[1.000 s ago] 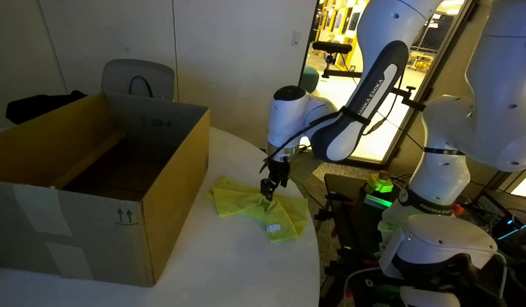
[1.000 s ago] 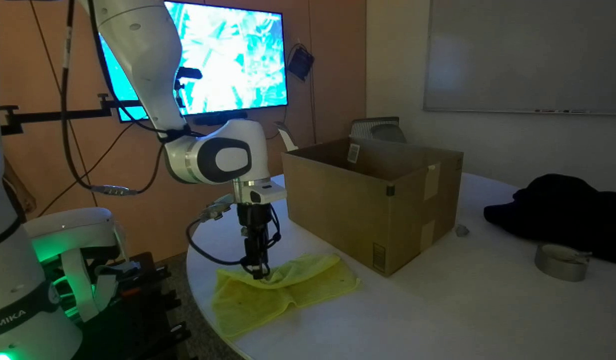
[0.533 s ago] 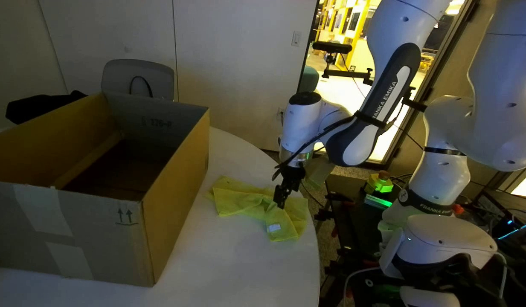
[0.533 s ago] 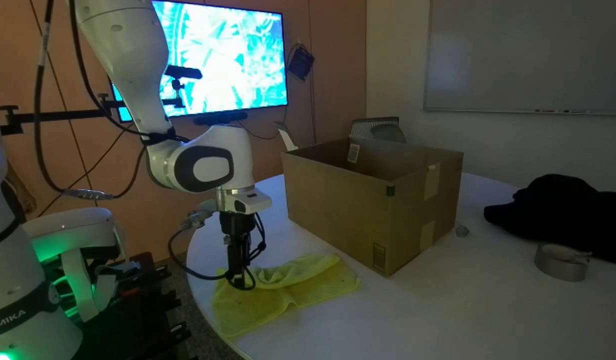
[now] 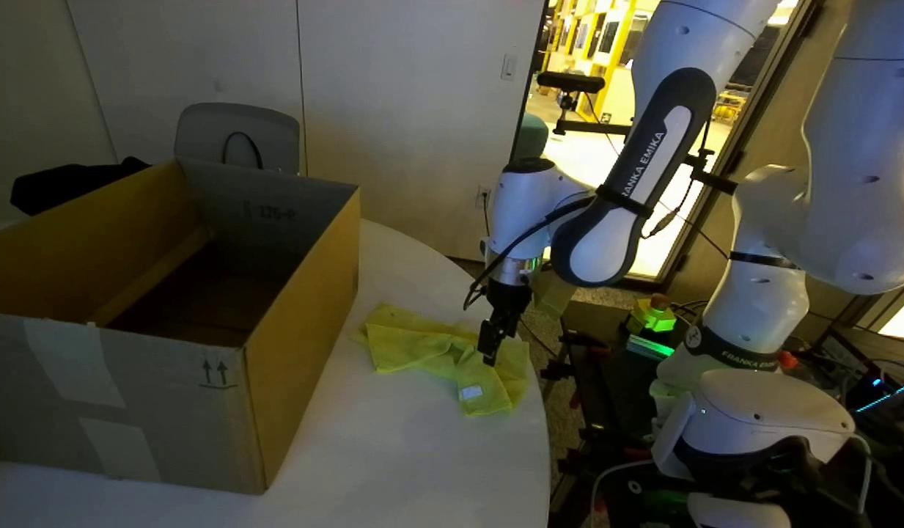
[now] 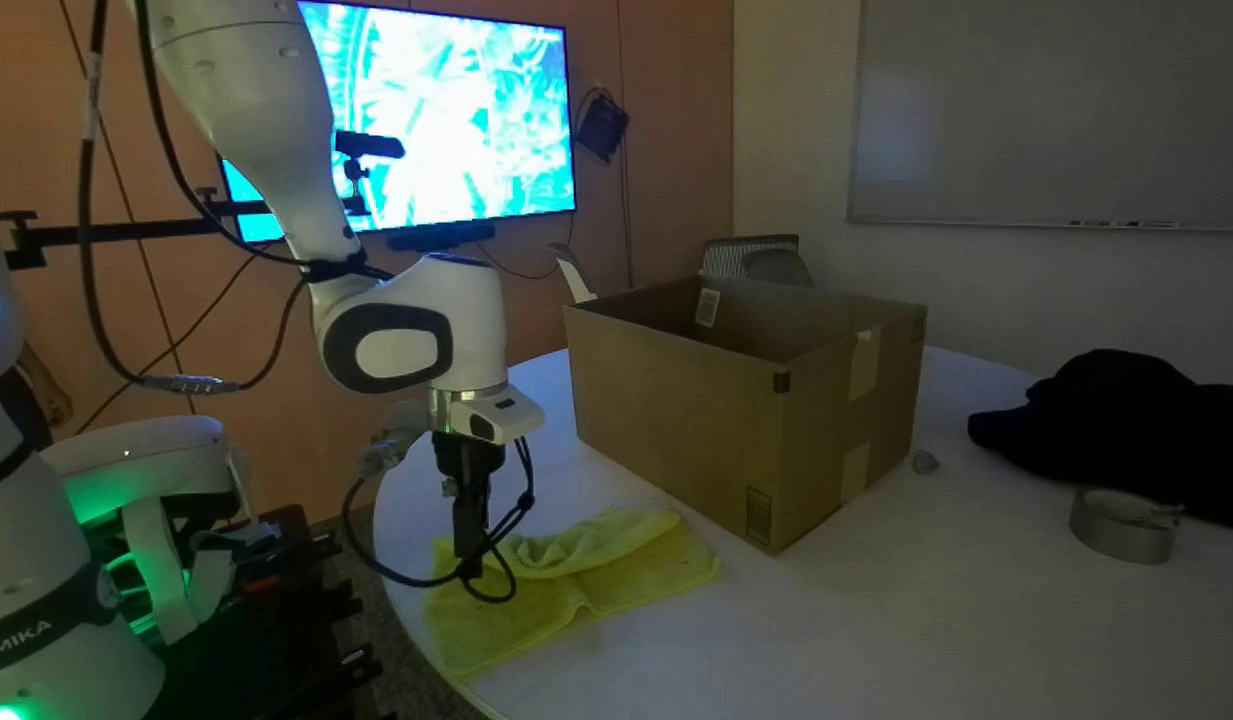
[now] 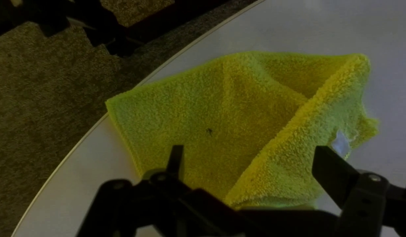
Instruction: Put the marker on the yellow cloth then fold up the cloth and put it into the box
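One yellow cloth [image 7: 242, 125] lay rumpled and partly folded over on the one round table [image 5: 415, 447], a corner of it reaching the edge on the robot's side. One white tag [image 5: 471, 392] showed on the cloth, any print on it too small to read. Over the cloth was one gripper [image 7: 250, 148], its two fingers [image 7: 175, 161] spread wide and released; their tips were clear of the cloth. They hid a part of it in the wrist view, and a black cable [image 6: 525, 501] hung in loops beside them in an exterior view.

One cardboard box [image 5: 301, 352] stood open-topped near the cloth, farther in from that edge. Two upward arrows [image 5: 222, 372] were printed by one of its corners, and the lettering [image 5: 272, 213] inside was too blurred to read. The one arm [image 5: 598, 249] bore FRANKA EMIKA in more than one place, partly cut off. Past the box, toward the opposite edge, lay one roll of tape [image 6: 1123, 530], one small grey lump [image 6: 924, 462] and one black bundle [image 6: 1126, 440]. On the walls hung one whiteboard [image 6: 1056, 110] and one lit screen [image 6: 466, 120], which the arm partly covered.
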Motion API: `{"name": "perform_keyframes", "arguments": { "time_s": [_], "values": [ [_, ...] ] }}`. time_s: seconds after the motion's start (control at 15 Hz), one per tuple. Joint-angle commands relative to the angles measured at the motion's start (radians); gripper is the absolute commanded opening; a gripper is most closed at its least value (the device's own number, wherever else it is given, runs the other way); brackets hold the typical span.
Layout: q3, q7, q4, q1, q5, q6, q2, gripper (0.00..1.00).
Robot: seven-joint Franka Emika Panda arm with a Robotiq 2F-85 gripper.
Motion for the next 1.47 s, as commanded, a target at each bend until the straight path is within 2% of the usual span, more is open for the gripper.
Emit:
{"name": "perform_keyframes", "arguments": {
  "time_s": [0.0, 0.07, 0.2, 0.4, 0.6, 0.73, 0.87, 1.13, 1.4],
  "values": [
    [0.041, -0.119, 0.001, -0.040, 0.101, -0.016, -0.006, 1.00],
    [0.049, -0.147, 0.000, -0.046, 0.123, -0.013, -0.004, 1.00],
    [0.050, -0.190, 0.000, -0.037, 0.096, -0.038, -0.008, 1.00],
    [0.031, -0.178, 0.001, 0.010, -0.036, -0.169, -0.020, 1.00],
    [0.051, -0.207, 0.012, 0.024, -0.108, -0.290, -0.008, 1.00],
    [0.065, -0.268, 0.033, 0.024, -0.131, -0.325, 0.028, 1.00],
    [0.076, -0.331, 0.040, 0.019, -0.150, -0.311, 0.054, 1.00],
    [0.076, -0.454, 0.031, 0.001, -0.165, -0.200, 0.096, 1.00],
    [0.066, -0.519, 0.029, -0.020, -0.167, -0.094, 0.149, 1.00]
  ]
}}
